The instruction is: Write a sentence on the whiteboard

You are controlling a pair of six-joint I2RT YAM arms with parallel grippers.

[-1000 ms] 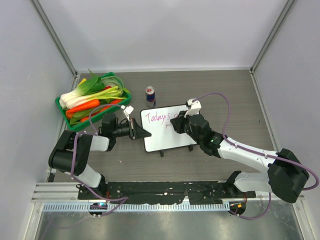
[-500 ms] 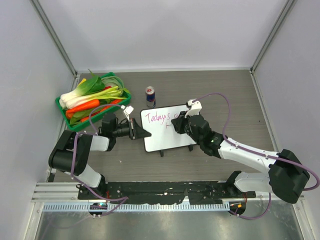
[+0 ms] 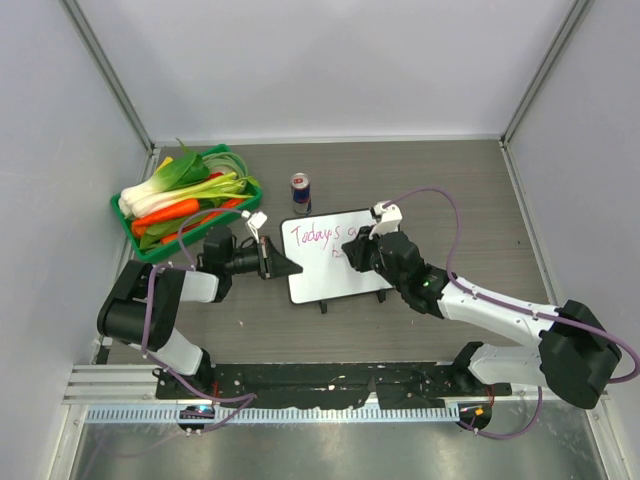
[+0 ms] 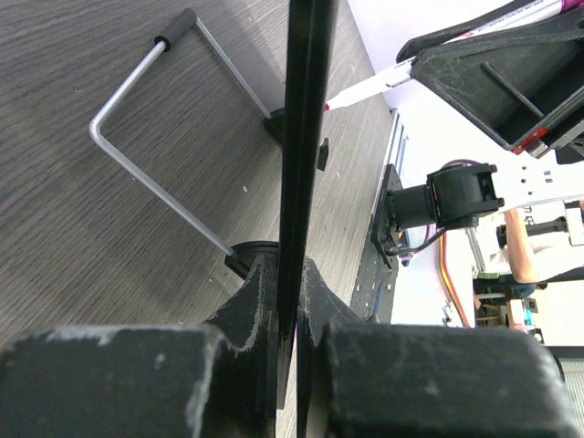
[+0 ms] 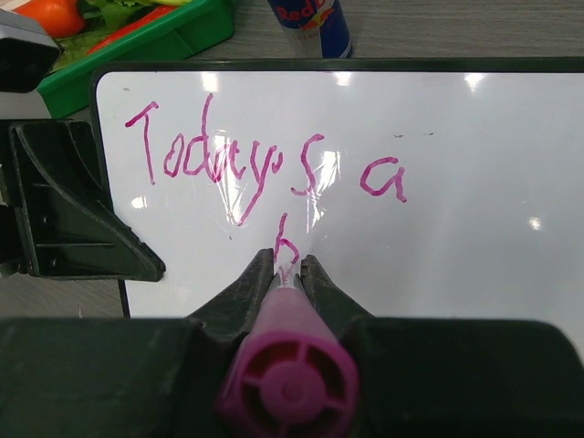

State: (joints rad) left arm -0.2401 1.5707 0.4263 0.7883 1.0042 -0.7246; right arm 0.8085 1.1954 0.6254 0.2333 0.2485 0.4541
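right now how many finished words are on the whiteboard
2. "Today's" sits at the upper left of the whiteboard, "a" right of it. A lone "b" below starts a second line at the marker tip; none looks hidden.

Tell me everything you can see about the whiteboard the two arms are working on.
The whiteboard is a small glossy white rectangle with rounded corners and a thin dark edge, lying near the middle of the wood-grain table, raised on a bent wire leg with black tips. Pink writing reads "Today's a", with a "b" started below. The left gripper clamps its left edge; the pink marker in the right gripper has its tip at that "b".
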